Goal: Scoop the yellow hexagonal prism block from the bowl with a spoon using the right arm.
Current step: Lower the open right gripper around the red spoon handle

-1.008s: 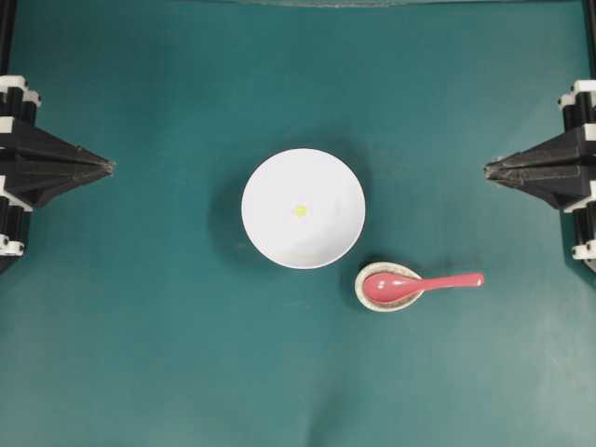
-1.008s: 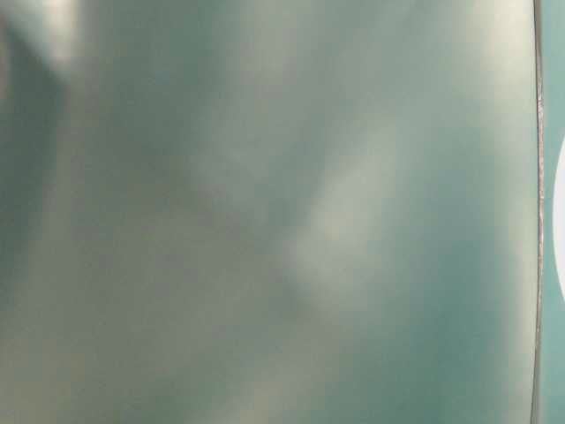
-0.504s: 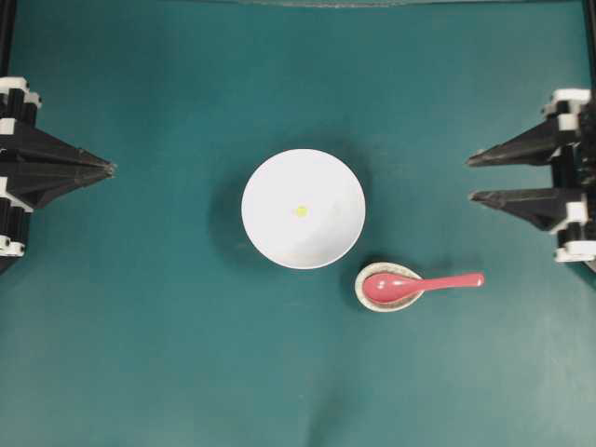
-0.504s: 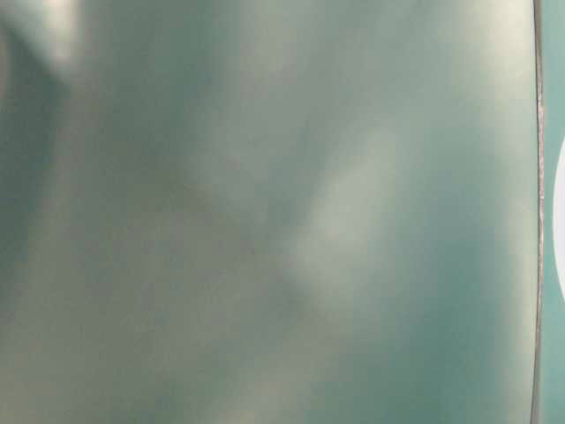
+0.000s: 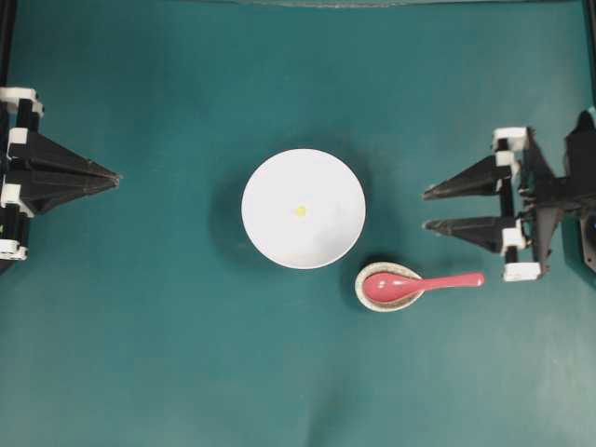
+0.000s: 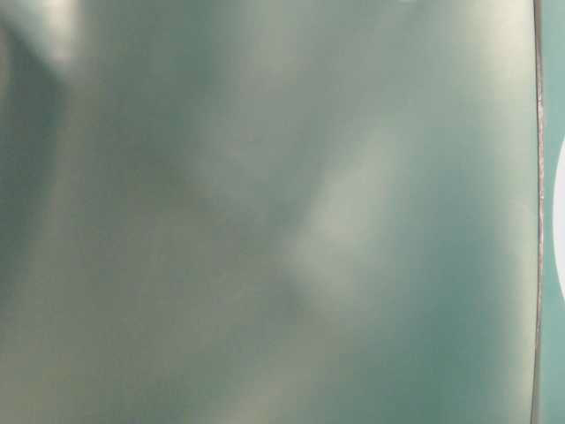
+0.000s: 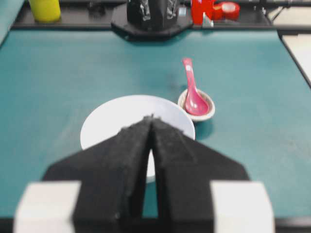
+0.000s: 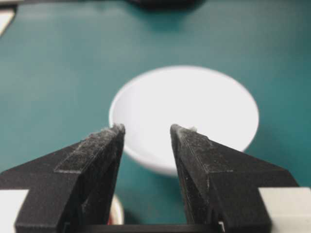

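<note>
A tiny yellow hexagonal prism block (image 5: 300,211) lies in the middle of the white bowl (image 5: 270,182) at the table's centre. The red-pink spoon (image 5: 410,284) rests with its scoop in a small speckled dish (image 5: 376,301) just right of the bowl, handle pointing right. My right gripper (image 5: 426,209) stands open at the right, tips facing the bowl, above the spoon handle's end. In the right wrist view the open gripper (image 8: 146,128) frames the bowl (image 8: 218,102). My left gripper (image 5: 117,175) is shut at the far left. The left wrist view shows the shut gripper (image 7: 152,118), the bowl (image 7: 104,119) and the spoon (image 7: 193,94).
Green mat covers the table. The table-level view is a blur with a white sliver of the bowl (image 6: 560,230) at its right edge. Beyond the table's far edge the left wrist view shows a yellow container (image 7: 44,9) and red items (image 7: 214,9).
The right gripper went from shut to open, then moved left toward the bowl. The left gripper shifted slightly. Bowl, block and spoon stayed put.
</note>
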`<act>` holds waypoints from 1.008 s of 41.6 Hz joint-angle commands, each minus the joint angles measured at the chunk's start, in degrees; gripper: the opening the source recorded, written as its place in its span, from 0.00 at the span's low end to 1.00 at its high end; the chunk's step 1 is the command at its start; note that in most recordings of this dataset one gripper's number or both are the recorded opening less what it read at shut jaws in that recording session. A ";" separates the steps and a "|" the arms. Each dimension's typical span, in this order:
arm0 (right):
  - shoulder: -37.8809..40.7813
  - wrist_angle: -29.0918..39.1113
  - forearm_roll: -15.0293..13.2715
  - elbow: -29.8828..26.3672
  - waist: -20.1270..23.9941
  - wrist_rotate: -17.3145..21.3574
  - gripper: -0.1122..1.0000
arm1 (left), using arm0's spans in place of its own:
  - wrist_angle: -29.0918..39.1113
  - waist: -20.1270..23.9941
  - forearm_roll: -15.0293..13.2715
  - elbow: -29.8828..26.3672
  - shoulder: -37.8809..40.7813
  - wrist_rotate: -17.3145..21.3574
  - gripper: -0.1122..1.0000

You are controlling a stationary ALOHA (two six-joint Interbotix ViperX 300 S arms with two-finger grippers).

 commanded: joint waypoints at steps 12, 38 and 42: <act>10.55 -15.12 7.21 4.39 6.42 0.09 0.54 | -0.18 0.00 0.09 -1.23 -1.32 0.00 0.11; 24.87 -23.47 22.94 4.75 24.52 2.20 0.54 | -0.62 0.00 0.09 -1.14 -1.14 0.00 0.11; 26.28 -23.47 22.94 4.66 24.87 2.64 0.54 | -0.62 0.00 0.09 -1.05 -1.05 0.00 0.11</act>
